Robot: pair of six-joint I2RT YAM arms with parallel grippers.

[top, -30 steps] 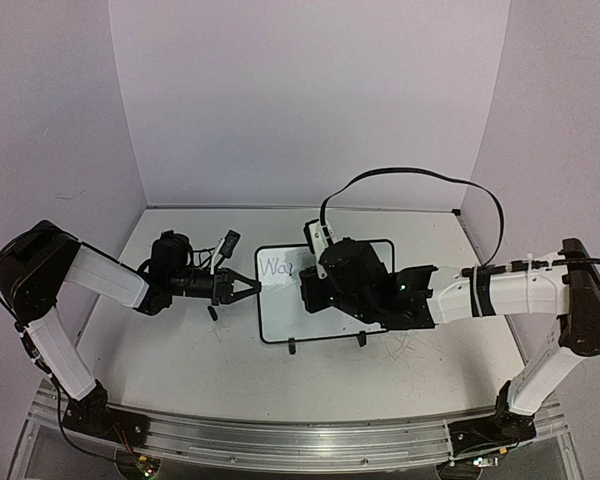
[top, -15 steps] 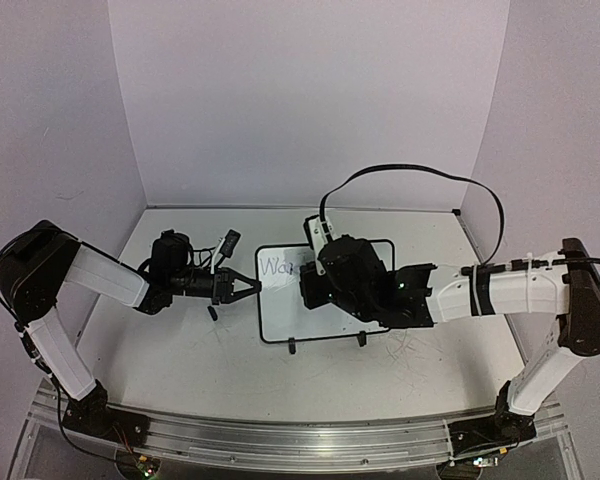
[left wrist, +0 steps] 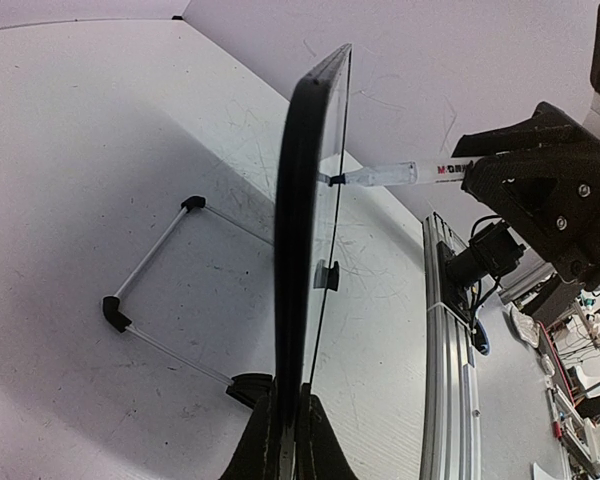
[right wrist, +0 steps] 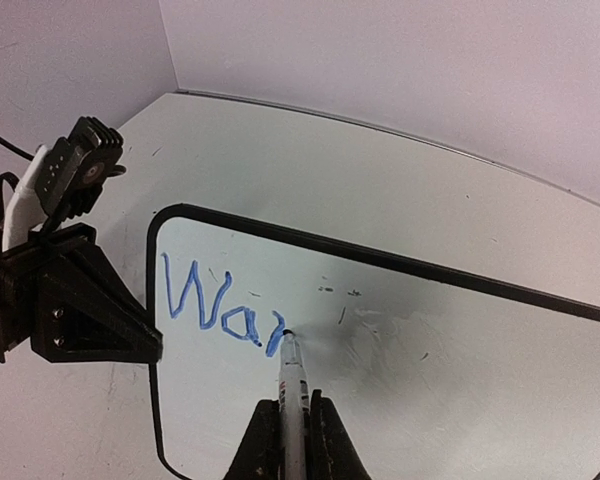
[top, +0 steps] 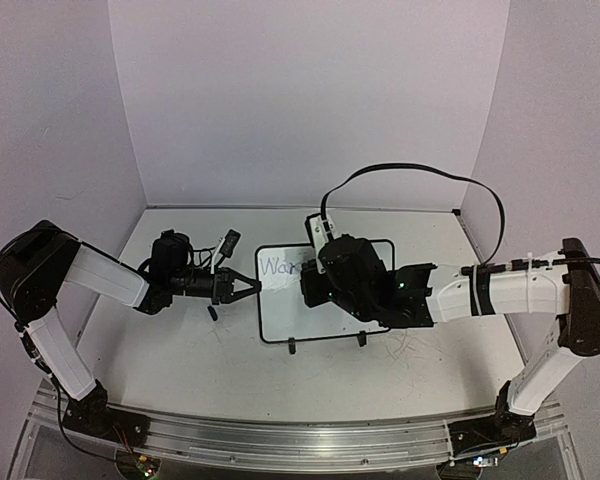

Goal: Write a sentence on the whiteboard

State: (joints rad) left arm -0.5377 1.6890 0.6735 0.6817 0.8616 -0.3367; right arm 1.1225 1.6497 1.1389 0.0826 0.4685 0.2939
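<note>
A small black-framed whiteboard [top: 325,300] stands propped on its feet in the middle of a white counter [top: 200,350], between two robot arms that reach in from either side. The left fingers [left wrist: 265,455] are pinched tight on the board's left edge, bracing it; from the left wrist the board is seen edge-on, as a thin dark upright strip. The right fingers [right wrist: 265,450] are clamped around a white marker [right wrist: 293,385], which points away from the wrist toward the board. Its dark tip touches the glossy surface at the end of the last blue stroke. The sentence [right wrist: 220,305] is only begun: large blue handwritten letters "Wa" and the start of a third letter sit near the board's upper left corner, just beside the left fingers. Faint grey smudges mark the board to the right of the writing.
</note>
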